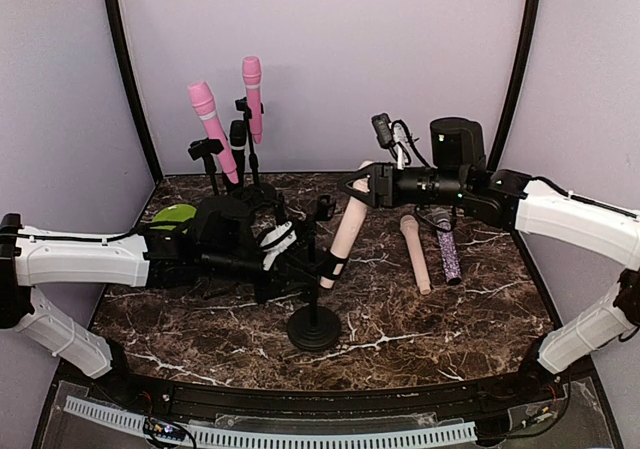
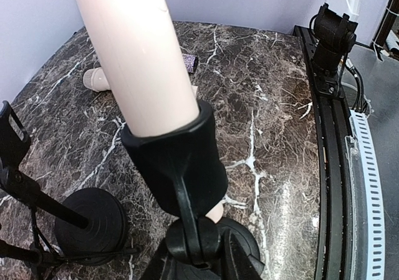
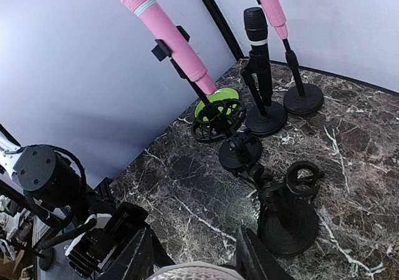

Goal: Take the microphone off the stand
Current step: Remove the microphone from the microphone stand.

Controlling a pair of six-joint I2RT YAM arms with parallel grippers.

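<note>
A pale peach microphone (image 1: 347,227) leans in the black clip (image 1: 333,266) of a stand with a round base (image 1: 313,330) at the table's middle. My right gripper (image 1: 362,185) is shut on the microphone's top end; in the right wrist view its grey mesh head (image 3: 190,272) sits between the fingers (image 3: 134,258). My left gripper (image 1: 292,265) is shut on the stand just under the clip. In the left wrist view the peach body (image 2: 134,62) rises out of the clip (image 2: 181,168), above the stand's joint (image 2: 194,239).
Two pink microphones (image 1: 212,127) (image 1: 252,94) and a black one (image 1: 238,141) stand on stands at the back left, beside a green item (image 1: 173,216). A peach microphone (image 1: 415,254) and a purple glitter one (image 1: 447,249) lie at right. Empty stands (image 3: 290,214) stand nearby.
</note>
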